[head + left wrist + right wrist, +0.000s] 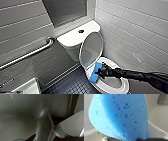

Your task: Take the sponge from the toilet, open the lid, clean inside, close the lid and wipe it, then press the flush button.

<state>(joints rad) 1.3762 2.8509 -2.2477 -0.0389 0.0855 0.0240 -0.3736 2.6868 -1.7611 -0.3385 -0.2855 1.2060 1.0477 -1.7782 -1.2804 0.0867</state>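
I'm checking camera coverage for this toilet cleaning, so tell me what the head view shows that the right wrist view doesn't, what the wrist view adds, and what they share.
The head view gives the whole toilet with its lid raised, the flush button on the tank top, the grab bar on the wall, and the right claw gripping the sponge at the bowl rim. The right wrist view adds the sponge's dark pores up close. Both share the blue sponge and a stretch of white bowl rim.
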